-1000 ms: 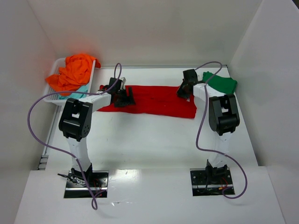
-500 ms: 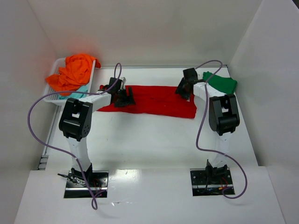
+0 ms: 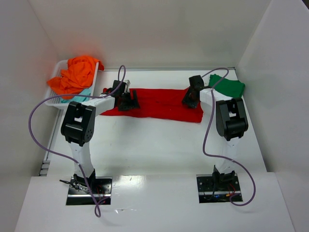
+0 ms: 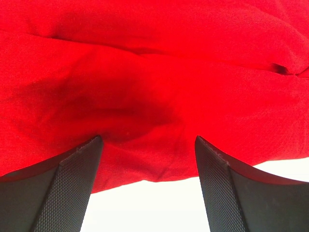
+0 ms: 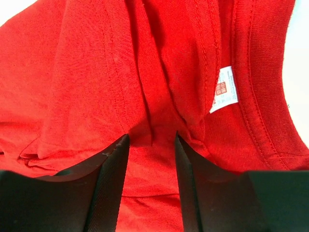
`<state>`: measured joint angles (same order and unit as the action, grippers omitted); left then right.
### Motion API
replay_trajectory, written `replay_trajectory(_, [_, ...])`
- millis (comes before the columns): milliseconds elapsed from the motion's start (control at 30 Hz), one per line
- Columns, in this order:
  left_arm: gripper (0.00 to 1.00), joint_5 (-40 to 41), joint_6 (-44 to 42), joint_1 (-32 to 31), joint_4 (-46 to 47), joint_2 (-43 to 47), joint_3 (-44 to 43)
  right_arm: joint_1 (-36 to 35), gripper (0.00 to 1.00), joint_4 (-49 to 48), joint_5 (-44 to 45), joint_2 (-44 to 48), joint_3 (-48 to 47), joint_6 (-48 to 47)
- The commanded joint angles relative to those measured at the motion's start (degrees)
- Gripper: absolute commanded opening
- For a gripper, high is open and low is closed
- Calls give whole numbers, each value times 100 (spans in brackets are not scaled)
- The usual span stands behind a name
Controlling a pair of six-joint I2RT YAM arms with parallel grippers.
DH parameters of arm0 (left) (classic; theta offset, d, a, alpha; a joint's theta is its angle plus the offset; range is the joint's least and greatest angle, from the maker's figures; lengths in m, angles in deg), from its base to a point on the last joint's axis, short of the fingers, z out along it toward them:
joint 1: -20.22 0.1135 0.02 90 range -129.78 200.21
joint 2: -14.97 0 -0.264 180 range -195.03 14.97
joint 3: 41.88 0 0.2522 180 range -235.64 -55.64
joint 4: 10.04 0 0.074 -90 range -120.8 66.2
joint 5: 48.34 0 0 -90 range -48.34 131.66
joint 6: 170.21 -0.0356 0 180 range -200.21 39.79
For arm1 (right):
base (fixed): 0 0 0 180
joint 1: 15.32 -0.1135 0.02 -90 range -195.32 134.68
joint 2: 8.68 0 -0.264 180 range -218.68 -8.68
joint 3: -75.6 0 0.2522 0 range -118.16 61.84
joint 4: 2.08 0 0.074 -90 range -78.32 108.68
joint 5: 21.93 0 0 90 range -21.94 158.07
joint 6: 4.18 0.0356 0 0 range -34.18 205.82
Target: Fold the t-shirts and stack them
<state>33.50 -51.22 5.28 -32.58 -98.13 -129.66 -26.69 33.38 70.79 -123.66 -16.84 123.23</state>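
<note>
1. seeing red t-shirt (image 3: 159, 104) lying spread in a long strip across the far part of the bench (image 3: 159, 145).
2. reading left pincer (image 4: 147, 140) as released, fingers wide, sitting over the shirt's left end.
3. reading right pincer (image 5: 151, 137) as released too, fingers parted around a cloth ridge near the collar label.
4. spotting green t-shirt (image 3: 231, 85) folded flat far right; orange t-shirt (image 3: 77, 72) and teal t-shirt (image 3: 83, 94) heaping in basket (image 3: 54, 101) far left.

Pretty bare setup: a plain white desk (image 3: 154, 140) boxed in by a white back wall (image 3: 154, 34), left wall (image 3: 19, 96) and right wall (image 3: 282, 96). Lighting is bright and even, and the near ledge (image 3: 154, 205) is glossy, with soft glare.
</note>
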Motion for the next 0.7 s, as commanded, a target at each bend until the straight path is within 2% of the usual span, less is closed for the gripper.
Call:
replay_trajectory(0, [85,-1,54,-27,-309,-371,72,-58,46,-209,-61,98,-25,-14])
replay_trajectory(433, [85,-1,54,-27,-309,-424,72,-58,23,-262,-290,-165,-139,-14])
replay_trajectory(567, [85,-1,54,-27,-309,-424,72,-58,19,-262,-342,-218,-192,-14])
replay_trajectory(667, [85,-1,54,-27,-309,-424,72,-58,8,-262,-342,-218,-245,-14])
